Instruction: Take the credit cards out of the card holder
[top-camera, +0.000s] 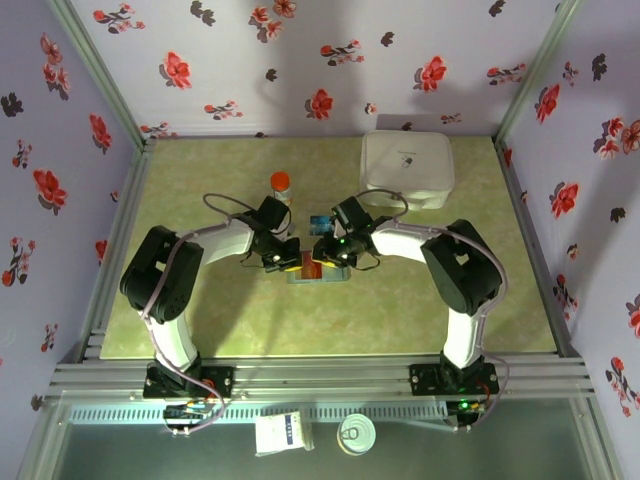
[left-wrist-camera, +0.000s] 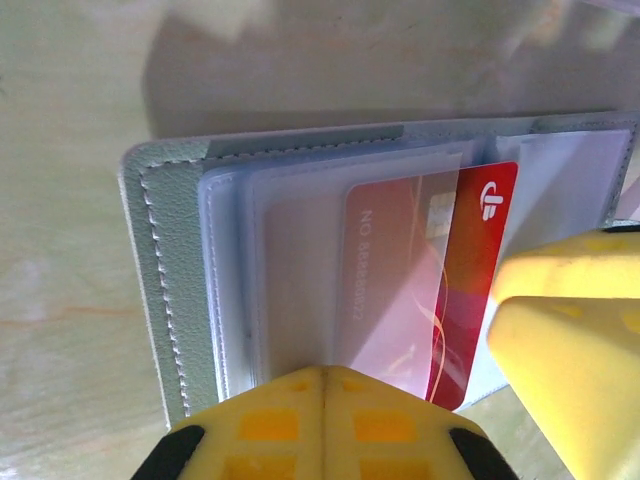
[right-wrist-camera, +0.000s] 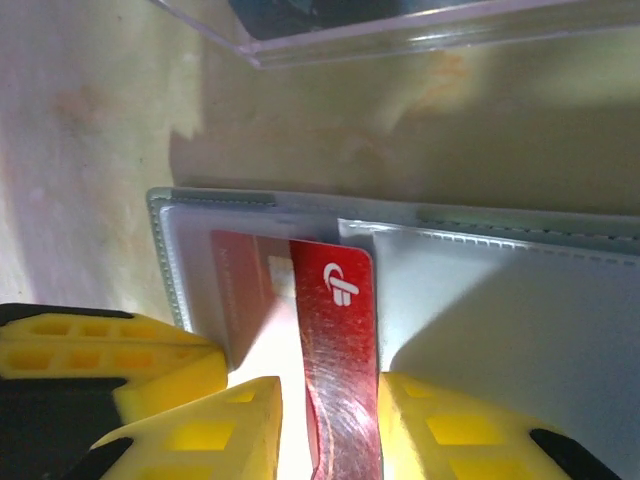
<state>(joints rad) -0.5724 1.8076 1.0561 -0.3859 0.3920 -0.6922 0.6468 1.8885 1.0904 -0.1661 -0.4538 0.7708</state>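
The grey-blue card holder (top-camera: 318, 277) lies open on the table between both grippers. Its stitched edge (left-wrist-camera: 170, 260) and clear sleeves show in the left wrist view. A red credit card (left-wrist-camera: 470, 270) sticks partway out of a sleeve. My left gripper (left-wrist-camera: 325, 372) is shut, its tips pressed on the sleeve beside the card. My right gripper (right-wrist-camera: 330, 385) straddles the card's bare strip (right-wrist-camera: 340, 330): the right finger touches its edge, and a small gap shows at the left finger. A blue card (top-camera: 320, 221) lies behind the holder.
An orange-capped bottle (top-camera: 281, 185) stands just behind the left gripper (top-camera: 290, 262). A white zip case (top-camera: 406, 168) sits at the back right. A clear plastic box (right-wrist-camera: 400, 30) lies just beyond the holder (right-wrist-camera: 520, 300). Floral walls enclose the table.
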